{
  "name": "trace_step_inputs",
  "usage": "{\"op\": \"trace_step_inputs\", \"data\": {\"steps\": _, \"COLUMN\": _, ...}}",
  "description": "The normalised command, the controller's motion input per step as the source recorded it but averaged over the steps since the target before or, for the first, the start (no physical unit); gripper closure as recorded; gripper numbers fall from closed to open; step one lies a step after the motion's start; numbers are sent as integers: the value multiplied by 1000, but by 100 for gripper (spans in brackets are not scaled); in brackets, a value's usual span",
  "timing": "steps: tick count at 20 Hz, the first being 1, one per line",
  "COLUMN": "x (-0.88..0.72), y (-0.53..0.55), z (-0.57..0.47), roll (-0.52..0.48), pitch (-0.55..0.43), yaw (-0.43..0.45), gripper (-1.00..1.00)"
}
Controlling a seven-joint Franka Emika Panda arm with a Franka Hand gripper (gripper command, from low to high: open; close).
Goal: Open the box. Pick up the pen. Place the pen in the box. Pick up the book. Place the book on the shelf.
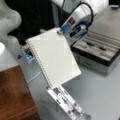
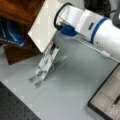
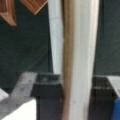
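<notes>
The gripper [image 1: 61, 31] is clamped on the top edge of the book [image 1: 53, 58], near the upper centre of a front view. The book hangs tilted, its lower end just above or touching the metal stand [image 1: 67, 103]; contact cannot be told. In a front view the book [image 2: 46, 25] sits at the upper left, in front of the shelf [image 2: 21, 11].

Procedure, as a judgement: the hold is on 1 thin edge only, so keep the jaws fully pinched and move slowly to limit swing. Clear the stand before any sideways travel.

The wrist view shows the book [image 3: 80, 60] edge-on between the fingers, with shelf corners [image 3: 32, 5] at the top.

Materials: the book shows an off-white page and a spiral binding along 1 long edge. The shelf [image 1: 15, 95], lower left, is reddish-brown wood. The box [image 1: 100, 51] lies open at the right, beige-lined, with the pen [image 1: 90, 44] inside.
</notes>
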Motion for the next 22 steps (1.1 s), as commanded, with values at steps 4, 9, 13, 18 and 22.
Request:
{"op": "trace_step_inputs", "data": {"steps": 4, "x": -14, "y": -16, "z": 380, "roll": 37, "pitch": 109, "yaw": -194, "gripper": 100}}
{"op": "trace_step_inputs", "data": {"steps": 9, "x": -91, "y": -101, "z": 249, "roll": 24, "pitch": 90, "yaw": -142, "gripper": 100}}
{"op": "trace_step_inputs", "data": {"steps": 13, "x": -200, "y": -236, "z": 216, "roll": 34, "pitch": 72, "yaw": -90, "gripper": 100}}
{"op": "trace_step_inputs", "data": {"steps": 18, "x": -313, "y": -366, "z": 191, "roll": 34, "pitch": 84, "yaw": -7, "gripper": 100}}
{"op": "trace_step_inputs", "data": {"steps": 22, "x": -364, "y": -372, "z": 168, "roll": 35, "pitch": 67, "yaw": 73, "gripper": 100}}
